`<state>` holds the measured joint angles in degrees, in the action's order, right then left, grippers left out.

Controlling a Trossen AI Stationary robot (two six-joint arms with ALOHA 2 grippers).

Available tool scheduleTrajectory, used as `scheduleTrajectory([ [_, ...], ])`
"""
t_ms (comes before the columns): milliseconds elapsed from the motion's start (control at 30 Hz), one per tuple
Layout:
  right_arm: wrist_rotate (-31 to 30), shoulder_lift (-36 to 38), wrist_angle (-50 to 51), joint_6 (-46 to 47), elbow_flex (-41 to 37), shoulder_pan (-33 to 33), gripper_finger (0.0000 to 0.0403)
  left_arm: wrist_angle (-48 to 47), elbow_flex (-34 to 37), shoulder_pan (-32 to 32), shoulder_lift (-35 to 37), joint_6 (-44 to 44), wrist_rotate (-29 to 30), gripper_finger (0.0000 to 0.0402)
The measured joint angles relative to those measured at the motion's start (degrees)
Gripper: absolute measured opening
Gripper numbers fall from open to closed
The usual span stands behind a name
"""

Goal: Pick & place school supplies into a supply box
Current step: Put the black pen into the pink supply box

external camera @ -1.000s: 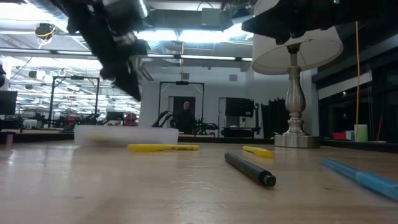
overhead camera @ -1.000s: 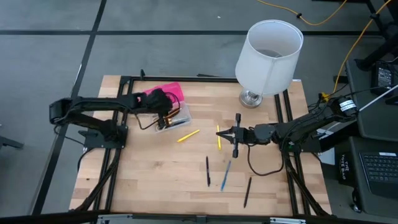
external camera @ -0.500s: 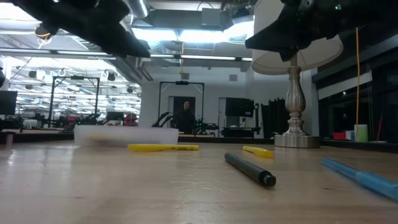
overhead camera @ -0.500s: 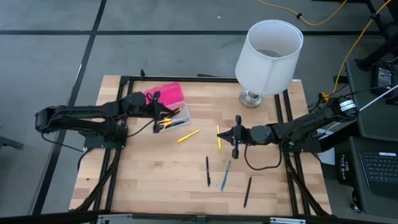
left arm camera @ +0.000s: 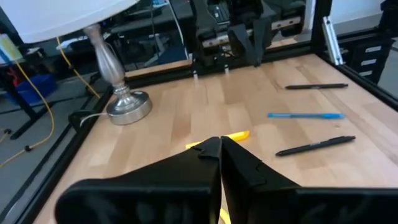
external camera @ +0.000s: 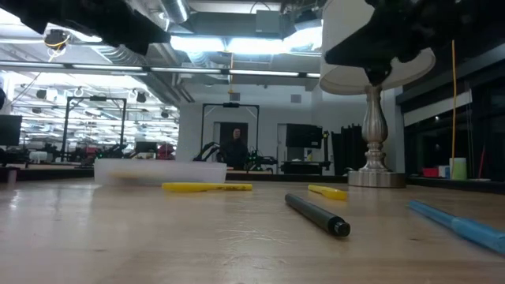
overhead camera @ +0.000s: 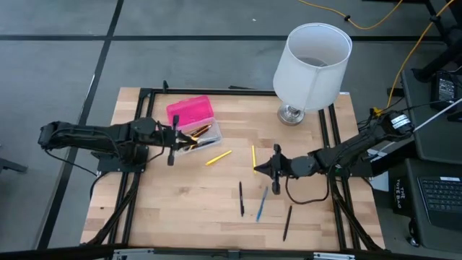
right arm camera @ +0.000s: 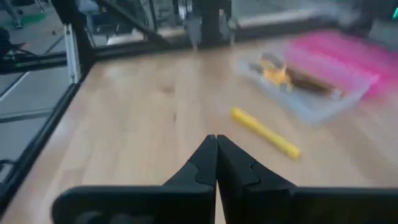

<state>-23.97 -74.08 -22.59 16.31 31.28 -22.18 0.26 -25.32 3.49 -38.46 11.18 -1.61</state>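
The left claw (overhead camera: pixel 172 137), pressed together and empty, sits beside the supply box (overhead camera: pixel 193 124), which has some supplies inside, while the right claw (overhead camera: pixel 275 167), also pressed together, waits near five pens (overhead camera: pixel 241 198) left on the surface (overhead camera: pixel 180 209).

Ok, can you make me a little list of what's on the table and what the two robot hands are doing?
supply box: pink lid and clear base, open, pencils inside, far-left part of table
loose on table: two yellow pens, two black pens, blue pen
lamp: white shade, far-right part
left gripper: shut, empty, beside the box
right gripper: shut, empty, by a yellow pen
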Motion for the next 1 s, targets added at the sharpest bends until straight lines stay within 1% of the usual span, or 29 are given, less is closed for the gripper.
scheduleTrajectory([
  [100,-2.35,-0.02,9.43,7.02,2.97,-2.56,0.0005,-0.29,0.0,-0.15,0.91,0.04,0.44,0.0005],
  [200,-5.4,-0.61,23.29,15.33,8.41,-5.42,0.0005,-0.34,-0.02,-0.13,0.98,-0.06,0.57,0.0005],
  [267,-6.49,-1.69,31.58,19.31,12.42,-7.15,0.0004,-0.32,-0.02,-0.13,0.98,0.0,0.57,0.0004],
  [400,-6.99,-4.79,43.64,25.65,20.18,-9.72,0.0004,-0.32,-0.02,-0.13,0.98,0.0,0.57,0.0004],
  [567,-6.79,-10.52,56.56,32.21,30.34,-12.54,0.0003,-0.32,-0.02,-0.13,0.98,0.04,0.57,0.0008],
  [700,-4.54,-15.41,67.27,41.06,37.6,-14.88,0.0006,-0.29,-0.02,-0.13,0.98,0.04,0.57,0.0007],
  [800,-1.15,-18.47,75.02,49.64,41.65,-16.74,0.0008,-0.36,-0.02,-0.13,0.98,0.04,0.56,0.0005],
  [933,3.59,-21.25,82.67,61.8,44.44,-19.05,0.0006,-0.43,-0.02,-0.13,0.98,0.03,0.56,0.0004],
  [1000,5.39,-21.95,84.42,67.28,44.64,-20.14,0.0006,-0.43,-0.02,-0.13,0.98,0.04,0.55,0.0005],
])
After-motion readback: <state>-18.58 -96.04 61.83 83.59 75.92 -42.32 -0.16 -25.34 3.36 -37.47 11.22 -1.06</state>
